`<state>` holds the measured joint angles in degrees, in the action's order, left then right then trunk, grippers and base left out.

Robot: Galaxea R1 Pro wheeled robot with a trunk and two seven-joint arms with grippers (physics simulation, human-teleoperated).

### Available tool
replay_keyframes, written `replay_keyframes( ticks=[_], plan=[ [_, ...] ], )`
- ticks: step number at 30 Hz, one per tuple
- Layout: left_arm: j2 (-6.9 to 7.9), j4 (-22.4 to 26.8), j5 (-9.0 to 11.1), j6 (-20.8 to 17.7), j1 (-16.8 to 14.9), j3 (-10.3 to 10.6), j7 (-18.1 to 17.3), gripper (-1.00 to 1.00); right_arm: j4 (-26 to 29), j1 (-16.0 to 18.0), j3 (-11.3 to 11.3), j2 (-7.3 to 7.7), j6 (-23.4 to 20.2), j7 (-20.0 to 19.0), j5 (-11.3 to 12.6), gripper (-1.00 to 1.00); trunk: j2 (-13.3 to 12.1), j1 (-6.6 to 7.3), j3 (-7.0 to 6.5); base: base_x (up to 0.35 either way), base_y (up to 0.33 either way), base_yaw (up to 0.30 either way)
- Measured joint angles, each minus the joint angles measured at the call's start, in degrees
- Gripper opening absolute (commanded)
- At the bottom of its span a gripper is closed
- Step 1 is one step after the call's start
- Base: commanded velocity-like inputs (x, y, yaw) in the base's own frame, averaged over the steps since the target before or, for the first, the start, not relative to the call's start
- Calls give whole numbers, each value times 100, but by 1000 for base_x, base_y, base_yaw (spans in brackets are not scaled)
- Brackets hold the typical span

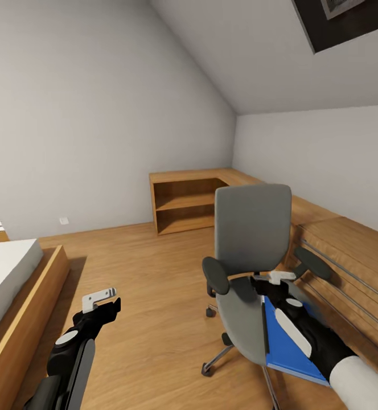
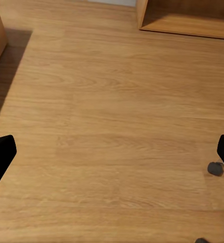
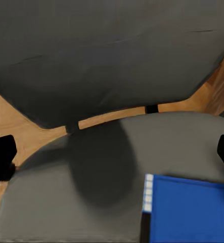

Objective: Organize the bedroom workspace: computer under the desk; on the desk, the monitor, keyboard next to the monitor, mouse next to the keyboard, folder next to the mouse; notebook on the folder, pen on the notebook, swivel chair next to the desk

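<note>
Folder on the swivel chair: one flat blue folder (image 1: 291, 344) lies on the grey seat of one swivel chair (image 1: 251, 228), an office chair with a grey upholstered back, two dark armrests and a chrome star base on casters.

Two black grippers show in the head view. The right gripper (image 1: 271, 278) hovers over the chair seat just above the folder's far end, touching nothing, and its fingers (image 3: 1, 154) stand spread wide at either edge of the right wrist view with the folder's corner between them. The left gripper (image 1: 101, 299) hangs over the bare wooden floor (image 2: 117, 111), released and empty. One low wooden open shelf unit (image 1: 186, 202) stands against the far wall, and one bed (image 1: 9, 267) edge lies beside the left arm.
</note>
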<state>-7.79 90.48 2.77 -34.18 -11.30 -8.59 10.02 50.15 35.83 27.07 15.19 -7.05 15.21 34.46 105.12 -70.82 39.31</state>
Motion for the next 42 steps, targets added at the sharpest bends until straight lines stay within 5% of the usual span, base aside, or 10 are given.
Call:
replay_keyframes(
  ticks=[3,9,20,23,30,31,42],
  plan=[
    [-1,-1,0,0,0,0,0,100,1116,-532,-5,254,-90,441,405,100,0,0,0,0,0,0],
    [0,-2,6,0,0,0,0,100,2167,-903,0,465,-148,1229,871,100,0,0,0,0,0,0],
    [1,-6,11,0,0,0,0,100,2475,-997,1,505,-146,1523,1194,100,0,0,0,0,0,0],
    [1,-15,16,0,0,0,-1,100,2635,-1003,-3,508,-135,1561,1562,100,0,0,0,0,0,0],
    [1,-19,22,0,0,-5,-6,100,2763,-1005,-1,513,-131,1661,1883,100,0,0,0,-34,0,-25],
    [0,-21,24,9,-1,-11,-10,100,2774,-1007,-3,512,-131,1755,2188,100,-2,-3,-5,-260,0,-189],
    [0,-21,29,9,-1,-111,-13,100,2744,-1008,-6,516,-131,1756,2373,100,-1,-3,-66,-315,0,-232]
  ],
)
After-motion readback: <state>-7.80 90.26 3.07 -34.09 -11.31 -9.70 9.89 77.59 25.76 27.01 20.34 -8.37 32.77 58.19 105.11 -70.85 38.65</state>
